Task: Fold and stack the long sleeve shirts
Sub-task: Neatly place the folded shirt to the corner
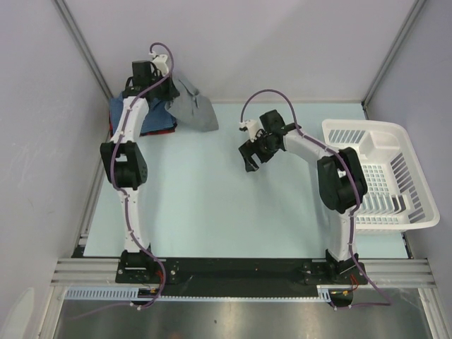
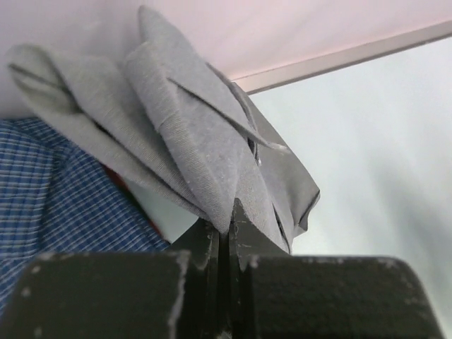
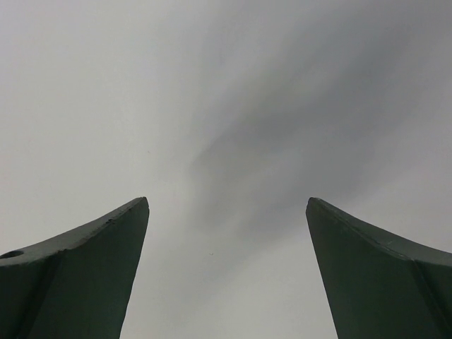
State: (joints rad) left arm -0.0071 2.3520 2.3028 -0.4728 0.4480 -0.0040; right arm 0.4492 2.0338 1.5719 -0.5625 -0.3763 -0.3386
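Pale, smooth table top [image 1: 212,212] carries all items but the grey shirt. White plastic slatted basket [image 1: 360,126] stands at the right edge. The folded shirts lie stacked at the far left corner; the grey one hangs from the left gripper. Plain mid-grey woven cloth shirt [image 2: 191,120] is uppermost, with one portion hanging along the far edge toward its middle. Blue fine-checked cloth shirt [image 2: 49,191] lies beneath it. A sliver of dark red cloth [image 2: 121,182] shows beneath the blue shirt, too little to identify with certainty.

Left gripper [image 2: 226,229]: jaws closed tight on a bunched fold of the grey shirt, with cloth rising in soft peaks above the pinch. Right gripper [image 3: 226,205]: jaws spread wide, holding nothing, poised over the table near its centre, well apart from the stack.

Assessment: the cloth is light, limp and not fragile, with enough weave texture to resist slipping. It will drape and may drag neighbouring layers. A single pinch will likely hang it as a bundle. Recommended holds: two separated points on collar, shoulder seam or hem, one per gripper, single layer only.
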